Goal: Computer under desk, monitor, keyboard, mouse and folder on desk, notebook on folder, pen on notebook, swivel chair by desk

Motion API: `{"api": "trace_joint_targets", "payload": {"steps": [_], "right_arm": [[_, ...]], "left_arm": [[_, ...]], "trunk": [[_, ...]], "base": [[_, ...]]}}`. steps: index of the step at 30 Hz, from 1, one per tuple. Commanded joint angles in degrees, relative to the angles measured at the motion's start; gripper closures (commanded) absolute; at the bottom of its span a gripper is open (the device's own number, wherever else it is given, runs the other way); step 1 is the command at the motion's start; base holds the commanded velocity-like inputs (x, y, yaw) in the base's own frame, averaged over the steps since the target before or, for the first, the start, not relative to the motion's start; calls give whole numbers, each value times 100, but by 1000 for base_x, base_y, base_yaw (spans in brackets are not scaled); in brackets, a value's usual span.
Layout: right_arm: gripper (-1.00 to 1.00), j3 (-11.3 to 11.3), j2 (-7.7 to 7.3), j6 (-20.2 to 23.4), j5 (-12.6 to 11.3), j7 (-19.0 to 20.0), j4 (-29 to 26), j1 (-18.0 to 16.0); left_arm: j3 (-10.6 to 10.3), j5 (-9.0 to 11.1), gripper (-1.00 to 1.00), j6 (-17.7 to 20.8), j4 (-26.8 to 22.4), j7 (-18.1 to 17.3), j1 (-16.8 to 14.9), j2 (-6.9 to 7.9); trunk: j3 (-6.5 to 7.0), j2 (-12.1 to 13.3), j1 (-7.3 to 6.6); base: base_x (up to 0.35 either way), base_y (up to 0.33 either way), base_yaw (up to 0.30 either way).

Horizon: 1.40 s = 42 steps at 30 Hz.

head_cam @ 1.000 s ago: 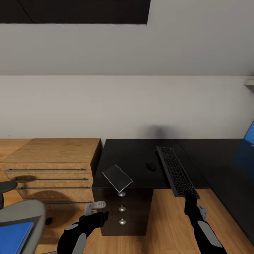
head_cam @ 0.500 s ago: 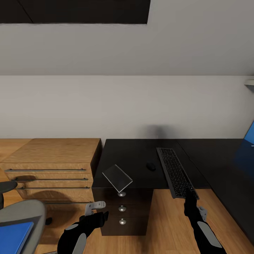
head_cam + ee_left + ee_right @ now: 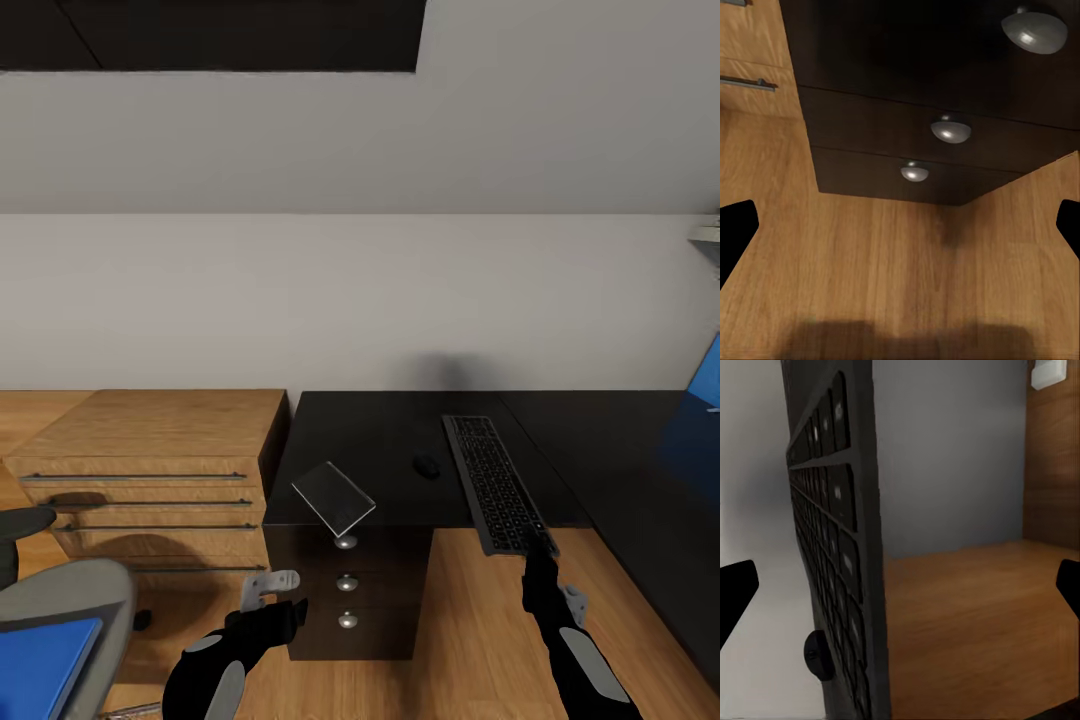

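Keyboard [image 3: 496, 482] lying on the desk [image 3: 380, 440], near end over the front edge | mouse [image 3: 427, 466] just left of it | notebook [image 3: 333, 497] tilted at the desk's front left corner | right gripper [image 3: 541, 556] at the keyboard's near end, fingers spread | left gripper [image 3: 272, 592] low before the drawers [image 3: 945, 135], fingers spread | folder [image 3: 40, 665] on chair [image 3: 70, 600]

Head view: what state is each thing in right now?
keyboard: flat on the desk, near end overhanging the edge.
mouse: on the desk, left of the keyboard, apart.
notebook: tilted on the desk's front edge.
folder: on the swivel chair.
Right gripper: at the keyboard's end, fingers spread.
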Motion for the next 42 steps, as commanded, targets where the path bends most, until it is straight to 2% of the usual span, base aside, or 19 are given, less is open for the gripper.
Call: {"api": "trace_joint_targets", "payload": {"steps": [1, 18, 25, 28, 29, 34, 35, 42], "right_arm": [[-100, -1, 0, 7, -60, 26, 4, -3], [-100, 8, 0, 14, -60, 38, -5, -3], [-100, 14, 7, 7, -37, 59, -28, -3], [-100, 15, 12, 6, 62, 68, -52, -3], [-100, 16, 15, 6, 124, 70, -66, -3], [-100, 27, 40, 5, 767, 57, -271, 1], [-100, 30, 58, 10, 1082, 37, -429, 7], [-100, 34, 234, 22, 2023, -205, -1015, 32]], "left_arm": [[-4, 61, -100, 17, -6, 53, -4, 3], [-4, 60, -100, 17, -6, 53, -4, 8], [-4, 61, -100, 17, -6, 53, -4, 7], [-4, 57, -100, 17, -6, 53, -4, 7], [-4, 56, -100, 17, -6, 53, -4, 7], [-4, 54, -100, 8, -6, 55, -4, 8], [-3, 53, -100, 0, -1, 57, -4, 8], [-2, 51, -100, -17, 53, 77, -4, 8]], "trunk": [[-6, -3, -3], [-6, -3, -3], [-6, -3, -3], [-6, -3, -3], [-6, -3, -3], [-6, -3, -3], [-6, -3, -3], [-6, -3, -3]], "base": [[-305, 0, 0], [-323, 0, 0], [-100, 0, 0], [-22, 0, 0], [-14, 0, 0], [-6, 0, 0], [-2, 0, 0], [-1, 0, 0]]}}
